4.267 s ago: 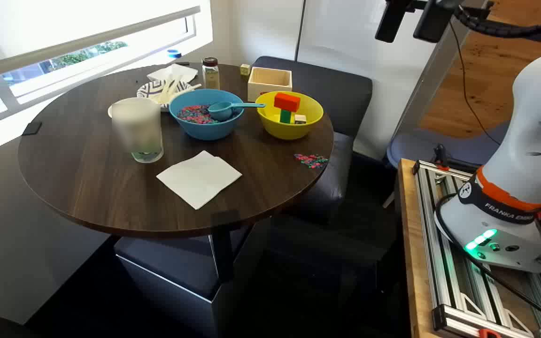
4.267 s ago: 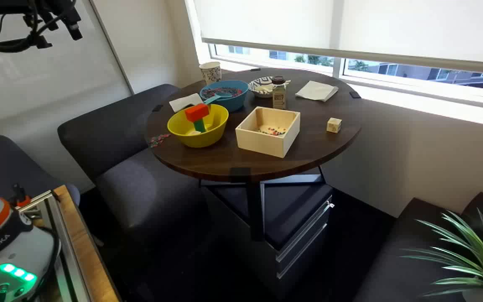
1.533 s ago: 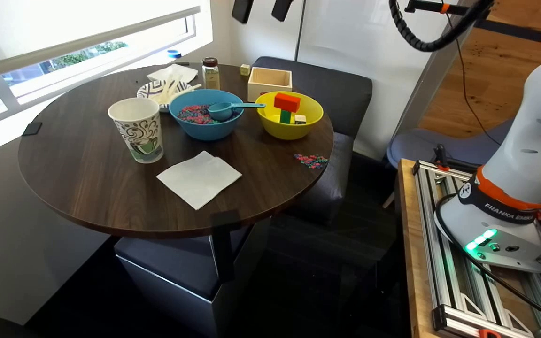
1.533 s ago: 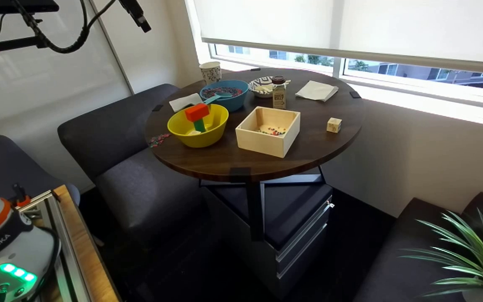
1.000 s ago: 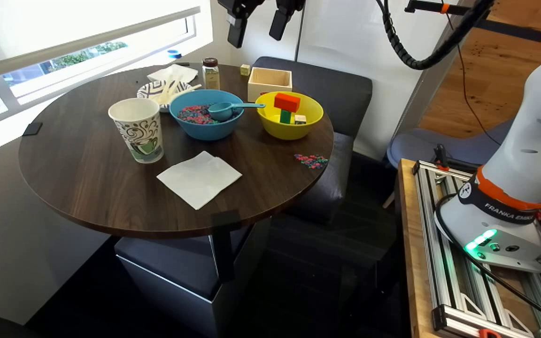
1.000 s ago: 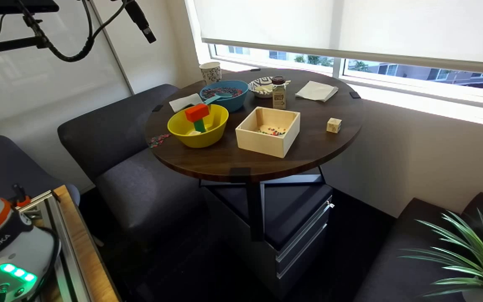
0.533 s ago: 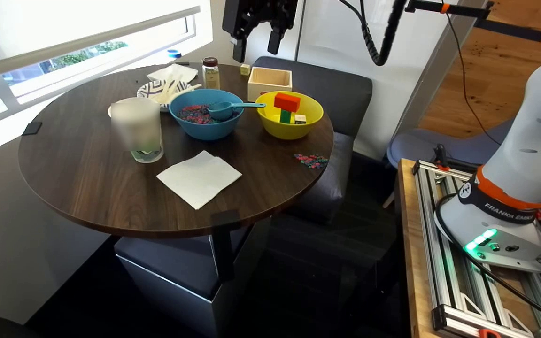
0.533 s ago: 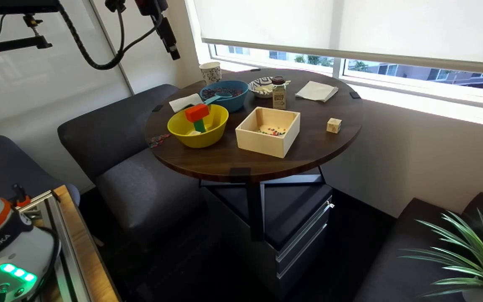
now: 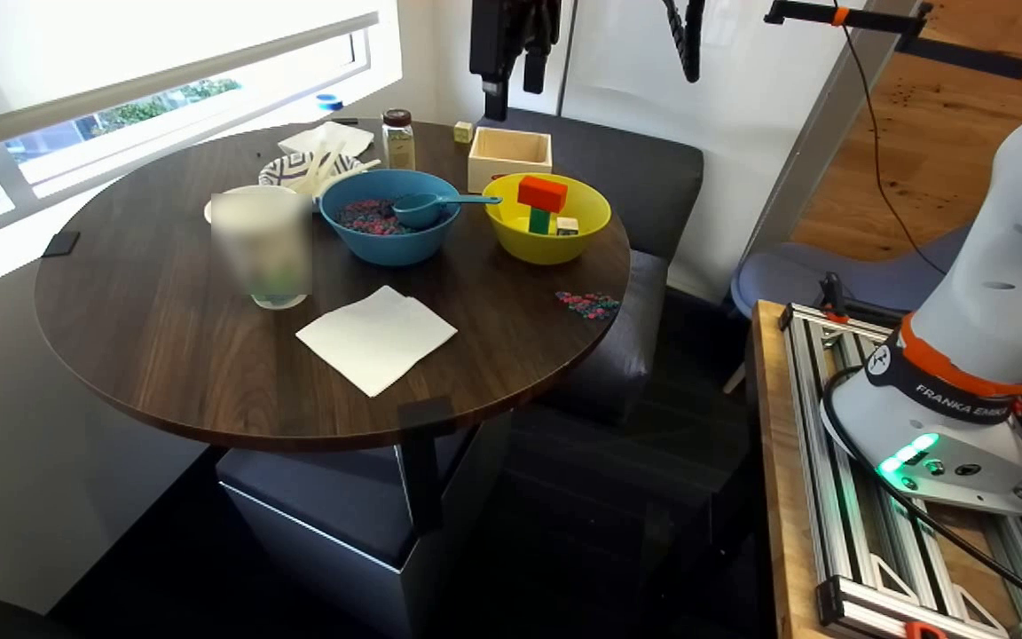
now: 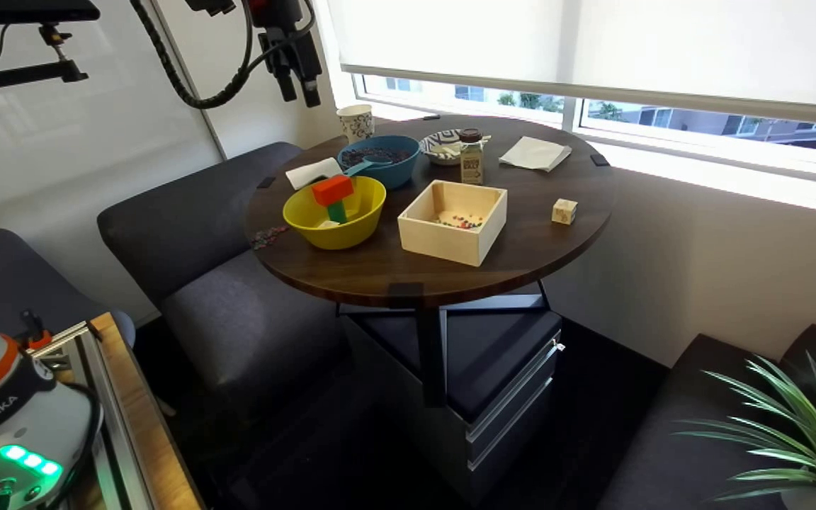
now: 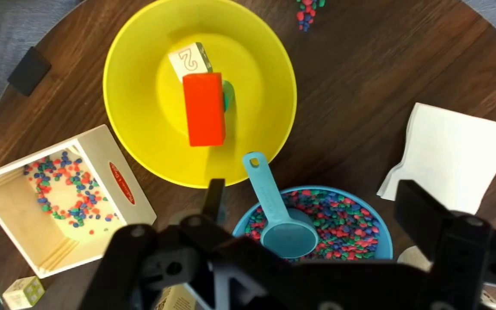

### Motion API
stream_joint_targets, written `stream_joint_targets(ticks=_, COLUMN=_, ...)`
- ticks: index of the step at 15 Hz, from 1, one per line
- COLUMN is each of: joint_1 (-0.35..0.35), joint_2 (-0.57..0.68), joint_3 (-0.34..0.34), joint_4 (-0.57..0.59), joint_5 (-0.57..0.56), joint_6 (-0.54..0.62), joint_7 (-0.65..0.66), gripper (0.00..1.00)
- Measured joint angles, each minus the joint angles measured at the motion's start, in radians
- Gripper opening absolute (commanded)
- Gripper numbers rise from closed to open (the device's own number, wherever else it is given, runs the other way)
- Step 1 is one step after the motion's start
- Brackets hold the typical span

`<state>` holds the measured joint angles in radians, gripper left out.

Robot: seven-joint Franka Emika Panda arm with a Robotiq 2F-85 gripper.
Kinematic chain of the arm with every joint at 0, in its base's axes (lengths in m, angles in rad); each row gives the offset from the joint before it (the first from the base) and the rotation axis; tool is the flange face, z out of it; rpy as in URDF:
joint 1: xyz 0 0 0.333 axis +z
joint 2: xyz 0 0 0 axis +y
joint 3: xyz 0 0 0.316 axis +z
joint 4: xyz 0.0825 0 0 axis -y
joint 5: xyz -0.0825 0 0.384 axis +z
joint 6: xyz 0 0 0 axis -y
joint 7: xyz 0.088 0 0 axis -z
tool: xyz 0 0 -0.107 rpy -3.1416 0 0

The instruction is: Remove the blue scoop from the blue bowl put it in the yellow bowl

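Observation:
The light blue scoop rests in the blue bowl on coloured pebbles. Its handle crosses the rim toward the yellow bowl; in the wrist view the tip of the handle overlaps the yellow bowl's edge. The yellow bowl holds a red block on a green piece and a white number block. My gripper is open and empty, high above the table; it also shows in an exterior view. In the wrist view its fingers stand wide on either side of the blue bowl, whose near part they hide.
A wooden box with pebbles stands beside the yellow bowl. A paper cup, partly blurred, a napkin, a spice bottle and a patterned bowl are around the blue bowl. Loose pebbles lie near the table edge.
My gripper has come from the robot's side to over the table, moved lower and turned; its fingers appear closer together in an exterior view. The scoop and bowls have not moved.

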<state>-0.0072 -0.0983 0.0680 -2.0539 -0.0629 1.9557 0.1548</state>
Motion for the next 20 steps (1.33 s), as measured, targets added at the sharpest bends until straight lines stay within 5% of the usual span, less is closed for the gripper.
stream_joint_targets(ticks=8, joint_1=0.01, joint_2=0.02, joint_3=0.0, joint_4=-0.058, joint_5=-0.011, joint_6=0.091, joint_7=-0.209, gripper=1.0)
stream_joint_targets(ticks=20, joint_1=0.007, joint_2=0.103, joint_3=-0.035, joint_4=-0.062, joint_5=0.037, joint_6=0.143, joint_7=-0.321, gripper=1.0)
